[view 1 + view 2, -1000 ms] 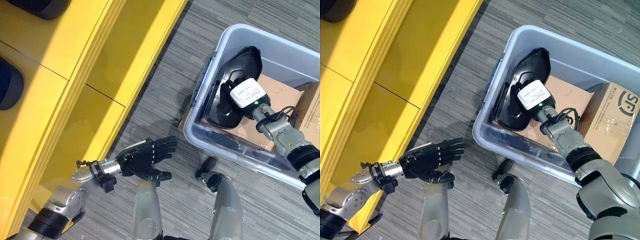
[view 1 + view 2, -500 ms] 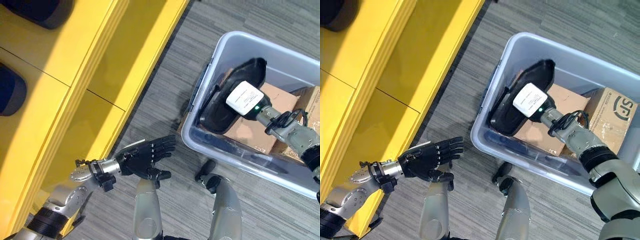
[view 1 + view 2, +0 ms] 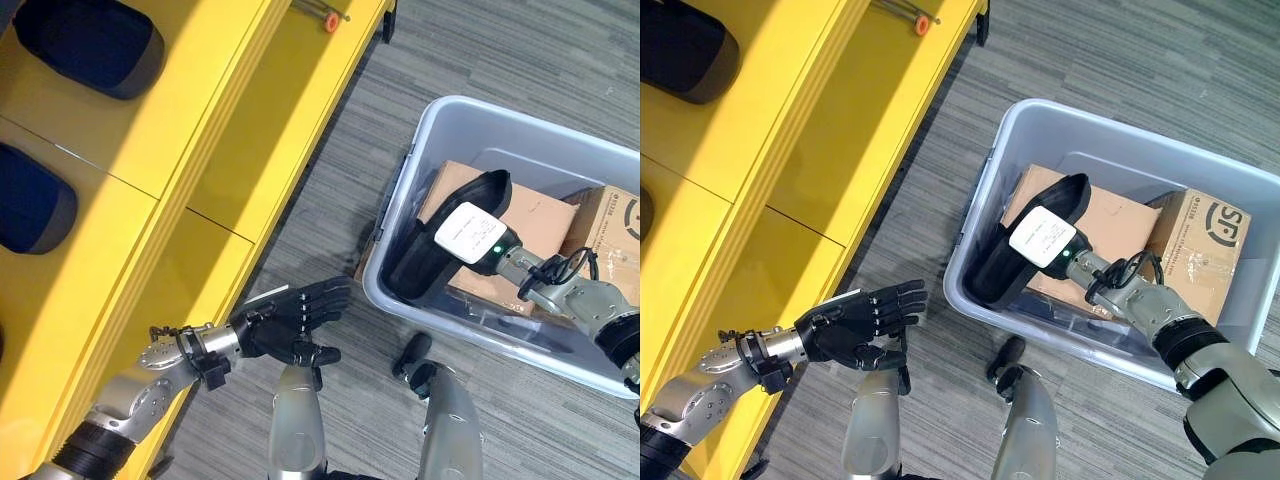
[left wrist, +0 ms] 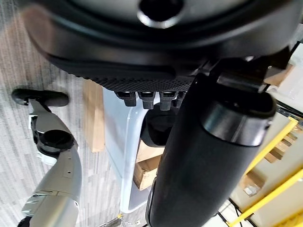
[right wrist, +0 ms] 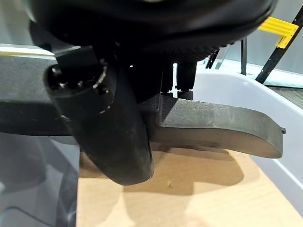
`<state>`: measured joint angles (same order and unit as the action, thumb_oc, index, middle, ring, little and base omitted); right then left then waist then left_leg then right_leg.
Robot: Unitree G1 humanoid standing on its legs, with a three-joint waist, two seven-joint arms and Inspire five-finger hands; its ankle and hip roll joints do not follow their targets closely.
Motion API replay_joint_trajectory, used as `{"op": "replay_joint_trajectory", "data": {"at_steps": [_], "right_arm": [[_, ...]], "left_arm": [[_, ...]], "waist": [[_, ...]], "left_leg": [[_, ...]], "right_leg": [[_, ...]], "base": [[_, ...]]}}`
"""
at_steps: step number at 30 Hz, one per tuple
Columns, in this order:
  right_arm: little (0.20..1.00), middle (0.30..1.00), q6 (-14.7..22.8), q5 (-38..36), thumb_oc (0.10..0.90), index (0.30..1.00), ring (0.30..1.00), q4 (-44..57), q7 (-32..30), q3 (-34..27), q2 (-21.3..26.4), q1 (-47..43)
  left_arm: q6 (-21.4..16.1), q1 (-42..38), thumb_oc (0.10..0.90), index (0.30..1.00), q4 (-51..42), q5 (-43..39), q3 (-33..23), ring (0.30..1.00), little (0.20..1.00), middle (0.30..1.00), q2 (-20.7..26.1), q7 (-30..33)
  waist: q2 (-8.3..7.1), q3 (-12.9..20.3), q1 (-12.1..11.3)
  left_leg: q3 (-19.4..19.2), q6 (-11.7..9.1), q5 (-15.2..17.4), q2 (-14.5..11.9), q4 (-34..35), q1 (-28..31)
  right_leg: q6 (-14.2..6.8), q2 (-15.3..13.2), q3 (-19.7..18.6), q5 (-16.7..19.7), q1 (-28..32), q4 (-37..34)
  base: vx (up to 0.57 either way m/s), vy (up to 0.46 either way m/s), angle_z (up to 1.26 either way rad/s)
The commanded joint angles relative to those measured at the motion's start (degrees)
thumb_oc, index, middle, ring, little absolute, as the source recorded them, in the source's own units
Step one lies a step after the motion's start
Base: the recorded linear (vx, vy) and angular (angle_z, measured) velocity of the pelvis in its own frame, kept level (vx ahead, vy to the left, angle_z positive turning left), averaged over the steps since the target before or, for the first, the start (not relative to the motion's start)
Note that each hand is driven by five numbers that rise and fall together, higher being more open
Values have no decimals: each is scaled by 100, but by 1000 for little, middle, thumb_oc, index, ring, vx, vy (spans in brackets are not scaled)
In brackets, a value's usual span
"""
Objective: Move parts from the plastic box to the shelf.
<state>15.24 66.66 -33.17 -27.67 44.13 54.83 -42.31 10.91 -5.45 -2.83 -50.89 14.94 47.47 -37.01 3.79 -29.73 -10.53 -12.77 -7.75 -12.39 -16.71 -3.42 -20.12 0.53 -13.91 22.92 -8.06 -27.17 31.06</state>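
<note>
- Grey carpet floor (image 3: 520,60) runs between a yellow shelf (image 3: 200,130) and a pale plastic box (image 3: 420,270); in the left eye view two dark parts (image 3: 90,40) already lie on the shelf; the right hand (image 3: 470,232), under its white cover, sits inside the box on a long black part (image 3: 430,250) that leans on a flat cardboard sheet (image 3: 540,215), beside a cardboard carton (image 3: 615,225); the left hand (image 3: 285,320) hangs over the floor near the shelf, fingers straight, holding nothing.
- Right eye view: same layout; an orange-tipped rod (image 3: 905,15) lies on the shelf's far end.
- Left wrist view: the relaxed left hand frames the box wall (image 4: 118,142) and the black part inside it.
- Right wrist view: thumb (image 5: 109,123) and fingers clamp the black part's edge above the sheet.
</note>
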Motion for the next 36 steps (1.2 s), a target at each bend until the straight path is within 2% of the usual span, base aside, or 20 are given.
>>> {"op": "replay_joint_trajectory", "data": {"at_steps": [1,3,9,10,14,17,19,21,23,27,28,30,32,34,35,36], "right_arm": [[300,300,64,-965,400,300,300,797,-274,-245,295,-170],[300,300,-152,-1489,400,300,300,1067,-134,-571,369,82],[300,300,-291,-1989,400,300,300,1244,122,-1279,437,1156],[300,300,-671,-2352,400,300,300,1289,603,-1510,413,1507],[300,300,-787,-2675,400,300,300,1318,1493,-1825,308,2058],[300,300,-788,-2780,400,300,300,1293,1889,-1951,167,2379],[300,300,-778,-2992,400,300,300,1269,2073,-2149,-18,2757],[300,300,-682,-2679,400,300,300,1289,2090,-2282,-94,2873],[300,300,-478,-2484,400,300,300,1420,2398,-2404,-104,3028],[300,300,-443,-3215,400,300,300,1911,3059,-2656,53,3353],[300,300,-184,-3011,400,300,300,2183,3102,-2803,90,3486],[300,300,6,-2987,400,300,300,2419,3140,-2859,158,3521],[300,300,48,-3556,400,300,300,2984,3544,-2989,255,3552],[300,300,-30,-4082,400,300,300,3346,3920,-3103,253,3606],[300,300,-33,-4349,400,300,300,3664,4220,-3164,219,3654],[300,300,22,-4386,400,300,300,3732,4247,-3183,217,3676]], "left_arm": [[-505,100,900,1000,-587,-214,-79,1000,1000,1000,-370,-401],[-588,168,900,1000,-612,-363,-84,1000,1000,1000,-427,-354],[-792,489,900,1000,-706,-332,-221,1000,1000,1000,-541,-246],[-779,632,900,1000,-720,-316,-294,1000,1000,1000,-584,-324],[-919,840,900,1000,-696,-157,-322,1000,1000,1000,-606,-494],[-1045,872,900,1000,-643,-161,-303,1000,1000,1000,-683,-383],[-1045,960,900,1000,-564,-68,-355,1000,1000,1000,-801,-401],[-918,1018,900,1000,-514,188,-398,1000,1000,1000,-856,-476],[-973,1112,900,1000,-468,797,-454,1000,1000,1000,-765,-382],[-1204,1288,900,1000,-525,1065,-635,1000,1000,1000,-550,-136],[-1531,1351,900,1000,-530,1568,-747,1000,1000,1000,-481,116],[-1658,1369,900,1000,-504,1852,-814,1000,1000,1000,-387,398],[-2146,1318,900,1000,-496,2345,-883,1000,1000,1000,-286,721],[-2461,1294,900,1000,-552,2836,-905,1000,1000,1000,-201,880],[-2788,1219,900,1000,-561,3381,-851,1000,1000,1000,-98,1072],[-2837,1191,900,1000,-560,3523,-827,1000,1000,1000,-72,1114]], "waist": [[-54,-5,178],[-65,49,233],[-52,330,298],[-56,439,328],[-103,767,387],[-150,946,421],[-221,1184,448],[-260,1336,469],[-304,1564,496],[-337,1817,540],[-348,1919,565],[-363,2000,587],[-374,2130,641],[-384,2204,675],[-398,2268,717],[-404,2284,727]], "left_leg": [[-146,-71,93,-83,185,258],[-170,-52,145,-61,179,421],[-167,-24,210,-12,223,759],[-173,-41,208,6,280,913],[-212,-62,189,50,423,1278],[-198,-53,186,84,452,1430],[-196,-61,171,104,473,1577],[-189,-71,170,118,475,1650],[-198,-78,175,137,512,1779],[-230,-79,213,194,585,1961],[-256,-71,250,240,646,2078],[-281,-68,291,276,705,2194],[-423,-18,283,305,774,2279],[-442,-21,323,332,815,2323],[-470,-17,364,356,841,2363],[-478,-17,376,362,841,2368]], "right_leg": [[-363,218,-4,8,734,-451],[-374,212,-25,-37,908,-487],[-389,175,-20,-86,1320,-645],[-400,184,-24,-62,1512,-806],[-410,202,-9,-43,1989,-1109],[-404,216,3,-33,2219,-1219],[-430,222,9,55,2495,-1448],[-451,227,-13,129,2647,-1625],[-491,246,-21,256,2841,-1872],[-580,233,0,426,3090,-2224],[-643,214,-13,554,3197,-2453],[-710,193,-14,695,3275,-2672],[-777,179,72,1008,3328,-3037],[-831,171,59,1097,3354,-3164],[-869,161,48,1146,3383,-3234],[-876,161,47,1154,3391,-3247]], "base": [[43,147,-3],[58,177,-4],[93,131,-2],[91,135,1],[119,155,-2],[93,77,0],[158,53,0],[145,41,2],[137,36,-1],[69,51,0],[39,82,-3],[24,67,-11],[-50,69,-14],[-26,54,-6],[3,39,-2],[5,37,-8]]}}
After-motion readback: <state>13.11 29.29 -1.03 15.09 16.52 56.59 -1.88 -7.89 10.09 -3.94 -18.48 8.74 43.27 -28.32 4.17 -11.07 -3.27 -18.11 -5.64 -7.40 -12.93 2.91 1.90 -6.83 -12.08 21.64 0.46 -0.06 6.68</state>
